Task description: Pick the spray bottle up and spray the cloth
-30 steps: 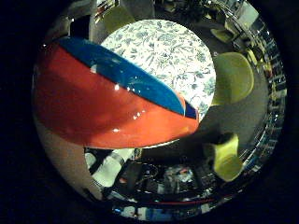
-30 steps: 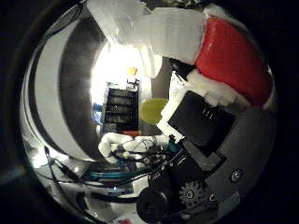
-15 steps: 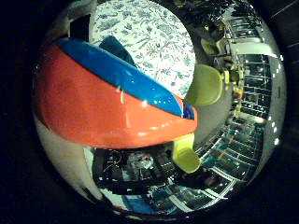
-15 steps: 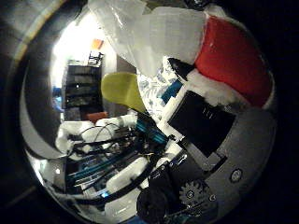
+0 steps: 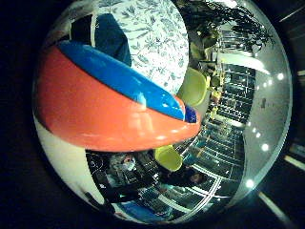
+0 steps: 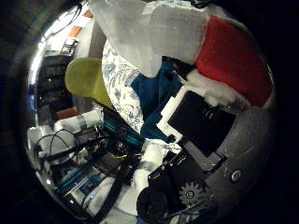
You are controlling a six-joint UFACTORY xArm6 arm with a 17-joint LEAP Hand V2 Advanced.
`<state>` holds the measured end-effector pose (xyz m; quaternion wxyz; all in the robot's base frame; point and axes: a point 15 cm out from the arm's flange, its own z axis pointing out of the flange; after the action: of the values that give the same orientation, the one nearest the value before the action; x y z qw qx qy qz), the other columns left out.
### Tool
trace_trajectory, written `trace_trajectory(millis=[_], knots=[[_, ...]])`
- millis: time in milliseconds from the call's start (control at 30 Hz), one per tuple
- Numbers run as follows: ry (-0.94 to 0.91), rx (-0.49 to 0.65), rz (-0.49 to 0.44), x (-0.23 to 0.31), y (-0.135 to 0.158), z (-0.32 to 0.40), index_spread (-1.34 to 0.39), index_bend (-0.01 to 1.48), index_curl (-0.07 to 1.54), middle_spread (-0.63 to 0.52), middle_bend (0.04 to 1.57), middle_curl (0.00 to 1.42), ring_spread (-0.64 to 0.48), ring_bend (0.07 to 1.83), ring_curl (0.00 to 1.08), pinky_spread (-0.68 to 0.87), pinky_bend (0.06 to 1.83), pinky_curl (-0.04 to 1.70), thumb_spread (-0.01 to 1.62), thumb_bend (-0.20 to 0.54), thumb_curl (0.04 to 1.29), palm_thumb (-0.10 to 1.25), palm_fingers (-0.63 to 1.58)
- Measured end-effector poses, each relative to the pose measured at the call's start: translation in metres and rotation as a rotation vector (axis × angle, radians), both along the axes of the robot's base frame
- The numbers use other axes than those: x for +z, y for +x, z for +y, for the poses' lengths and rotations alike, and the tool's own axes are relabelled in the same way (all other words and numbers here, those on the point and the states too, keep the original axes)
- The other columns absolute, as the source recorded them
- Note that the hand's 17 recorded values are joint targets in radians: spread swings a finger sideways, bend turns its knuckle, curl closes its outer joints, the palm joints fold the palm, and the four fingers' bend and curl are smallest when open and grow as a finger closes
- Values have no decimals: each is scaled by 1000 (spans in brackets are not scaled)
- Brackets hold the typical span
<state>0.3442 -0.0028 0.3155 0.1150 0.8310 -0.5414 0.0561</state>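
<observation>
Floral-clothed table (image 5: pixel 157 43) bears blue cloth (image 5: pixel 112 36); fingers (image 6: pixel 201 121) clasp spray bottle (image 5: pixel 105 109); yellow-green chairs (image 5: pixel 195 88) beside.

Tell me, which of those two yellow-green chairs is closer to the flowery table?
The upper chair, which sits right against the edge of the floral tablecloth. The other chair shows below the orange-and-blue spray bottle, away from the table.

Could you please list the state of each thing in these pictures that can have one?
spray bottle: held in the hand, close against the palm, lifted off the table.
hand: shut on the spray bottle, fingers curled round it.
cloth: blue, lying on the floral tablecloth, untouched.
floral tablecloth: spread over the round table.
yellow-green chair: standing beside the table, unoccupied.
</observation>
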Motion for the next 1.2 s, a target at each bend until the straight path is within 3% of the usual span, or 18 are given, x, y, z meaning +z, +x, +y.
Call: trace_trajectory(millis=[333, 600, 1000, 1200], knots=[[4, 12, -22, 8, 5, 8, -160, 1231, 652, -69, 1379, 593, -178, 1430, 652, -237, 1001, 1324, 951, -15, 740, 1025, 1185], [63, -8, -96, 45, 22, 17, -161, 1227, 657, -69, 1379, 592, -178, 1429, 655, -237, 997, 1324, 938, -16, 737, 1030, 1185], [535, -103, -205, 120, 66, 109, -160, 1225, 658, -69, 1379, 592, -178, 1427, 656, -238, 994, 1321, 925, -15, 744, 1032, 1186], [683, -135, -359, 146, 106, 130, -161, 1222, 660, -69, 1377, 591, -178, 1425, 657, -237, 999, 1309, 922, -15, 754, 1036, 1188]])
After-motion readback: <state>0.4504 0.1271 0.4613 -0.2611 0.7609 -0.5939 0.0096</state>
